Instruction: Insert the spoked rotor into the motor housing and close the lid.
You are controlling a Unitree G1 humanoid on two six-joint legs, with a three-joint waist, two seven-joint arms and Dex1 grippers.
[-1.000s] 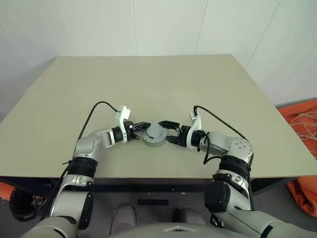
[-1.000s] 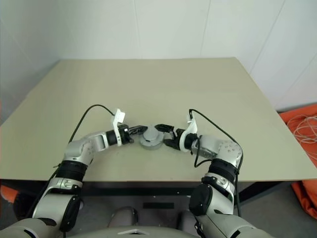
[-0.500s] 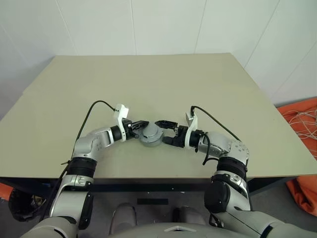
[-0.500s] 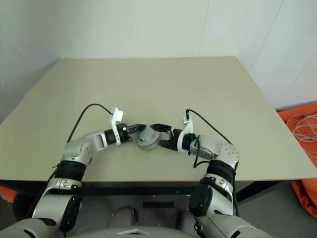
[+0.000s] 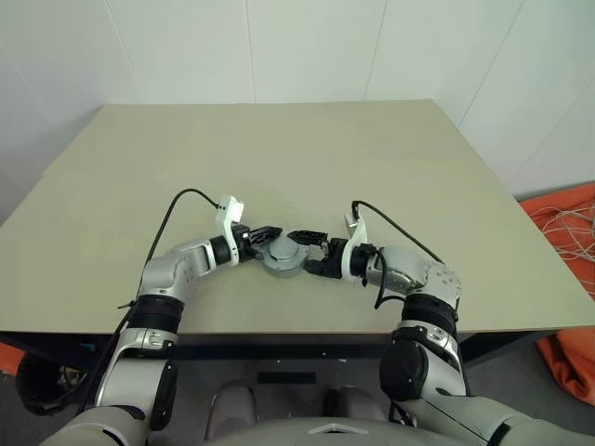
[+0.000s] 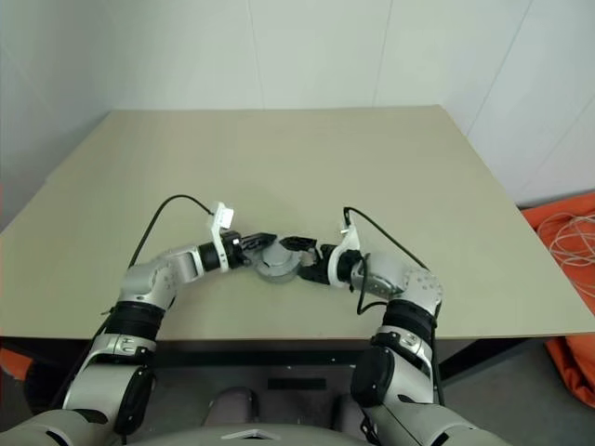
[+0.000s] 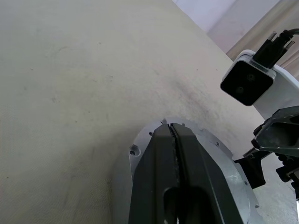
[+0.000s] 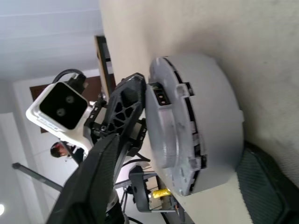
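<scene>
The motor housing (image 5: 283, 255) lay flat near the table's (image 5: 390, 177) front edge, lid (image 8: 161, 130) apparently closed, facing upward. The left gripper (image 5: 269, 232), fingers pressed together, rested on it; the right gripper (image 5: 310, 251) straddled it, jaws spread.

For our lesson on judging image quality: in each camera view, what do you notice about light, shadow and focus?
Eye views: even, soft light across the table, no glare. Left wrist view: the shut left gripper looms close and soft over the lid, with a faint shadow on the table beyond it. Right wrist view: the right gripper's near fingers are blurred; the motor housing is sharp.
</scene>
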